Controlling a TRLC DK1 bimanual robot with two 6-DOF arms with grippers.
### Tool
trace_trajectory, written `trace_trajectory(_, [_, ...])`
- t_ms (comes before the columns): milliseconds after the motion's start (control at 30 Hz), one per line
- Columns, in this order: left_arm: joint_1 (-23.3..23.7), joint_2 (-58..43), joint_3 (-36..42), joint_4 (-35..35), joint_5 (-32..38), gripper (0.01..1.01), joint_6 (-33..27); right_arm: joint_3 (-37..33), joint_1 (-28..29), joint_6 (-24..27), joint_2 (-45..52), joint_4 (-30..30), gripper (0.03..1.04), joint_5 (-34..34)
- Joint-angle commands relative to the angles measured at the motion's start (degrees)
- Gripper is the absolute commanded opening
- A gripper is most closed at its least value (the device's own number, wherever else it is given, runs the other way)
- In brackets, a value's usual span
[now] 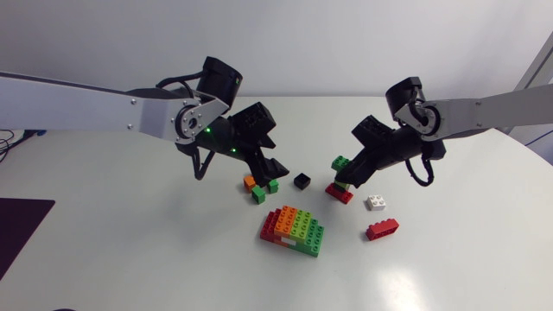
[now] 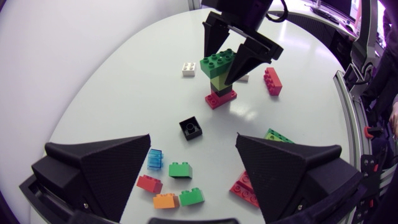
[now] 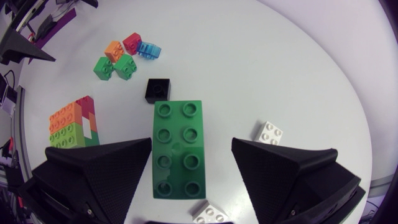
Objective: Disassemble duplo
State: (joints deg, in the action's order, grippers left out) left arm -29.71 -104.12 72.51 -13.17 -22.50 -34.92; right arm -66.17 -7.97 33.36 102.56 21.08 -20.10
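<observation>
**Duplo tower: right claw lined up on the top green brick**

Duplo small tower [image 1: 340, 180] stands upright on the white round worktop [image 1: 130, 250], right of centre. It is a dark green two-by-four plastic brick on a lime one, with a red base. It is just far-right of the bigger stepped wall [image 1: 294, 231] of red, orange, green and white bricks, not touching it.

Step in hand, my read: stripping the tower's top layer. The green two-by-four brick [image 3: 177, 149] sits between the fingers of the right claw [image 2: 224, 62]. One finger is against its long side. The other shows a strip of worktop between, so that claw is open and straddling, not clamped.

Next move likely calls for closing on both long sides, then a tilt-and-pull upward. Nothing pins the base, so the whole tower may lift or tip.

Left claw [image 2: 193, 138] is spread wide and holds nothing. It hovers over the loose small bricks [image 2: 180, 169] (green, red, orange, clear blue), left of the black square brick [image 1: 301, 180].

Pose: the right arm enters from the right, wrist bent down, claw slanting down-left onto the tower. The left arm enters from the left, wrist dipped, fingers pointing down.
</observation>
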Motion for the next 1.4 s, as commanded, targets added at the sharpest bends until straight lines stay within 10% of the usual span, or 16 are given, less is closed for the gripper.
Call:
trace_trajectory(0, [-0.2,1.5,-1.5,0.6,-0.9,0.962,-0.8,-0.5,-0.7,1.9,2.2,1.3,0.87,0.1])
trace_trajectory(233, [-0.3,1.5,-1.3,1.5,-1.1,0.962,-0.8,0.0,-0.9,3.8,2.3,3.0,0.26,0.8])
trace_trajectory(467, [-0.7,1.5,-1.4,1.9,-1.4,0.962,-0.8,0.6,-0.2,3.0,-3.2,6.3,0.24,-0.3])
trace_trajectory(933, [-5.5,3.6,-5.9,10.4,0.2,0.962,-0.6,-6.1,4.6,-14.5,-8.5,14.3,0.25,-14.4])
trace_trajectory(1367, [-2.5,-5.5,8.8,4.6,-0.2,0.961,10.7,3.9,-4.8,-12.4,-18.5,12.5,0.25,-11.9])
